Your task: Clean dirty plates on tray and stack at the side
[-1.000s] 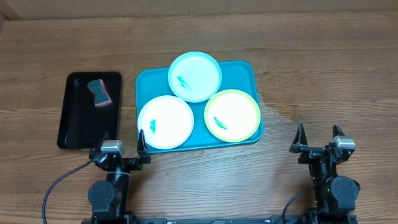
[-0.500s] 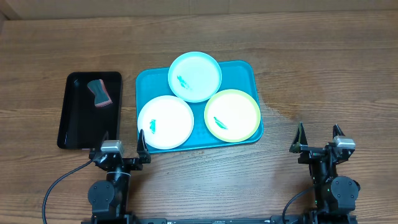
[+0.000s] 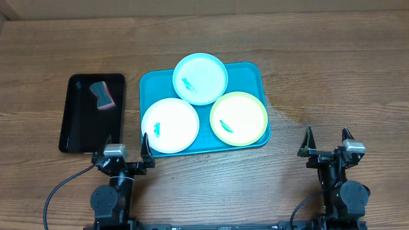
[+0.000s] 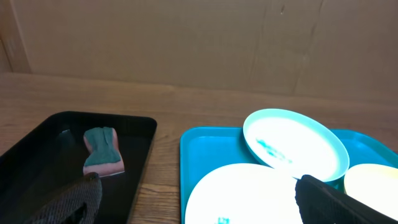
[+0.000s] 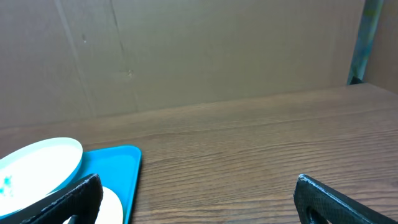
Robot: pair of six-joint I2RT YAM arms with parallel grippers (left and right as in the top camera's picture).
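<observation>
Turquoise plastic makes up the tray (image 3: 153, 86), which lies near the middle of the wooden bench (image 3: 332, 64) and carries all three plates close together. The pale blue plate (image 3: 200, 78) sits at the far side, its edge reaching over the tray's far rim, with a teal smear left of its centre. The white plate (image 3: 170, 125) lies at the near left with a small smear by its left edge, and the yellow-green plate (image 3: 238, 119) lies at the near right, also smeared. Left of the tray, just apart from it, a black tray (image 3: 77, 128) holds a sponge (image 3: 101, 96) in its far half. The left tool (image 3: 126, 142) hovers at the bench's near edge, by the near left corner of the turquoise tray, jaws spread wide and holding nothing. The right tool (image 3: 328, 139) is well right of the tray, equally wide and empty. A cardboard wall (image 5: 217, 50) stands behind the bench.
</observation>
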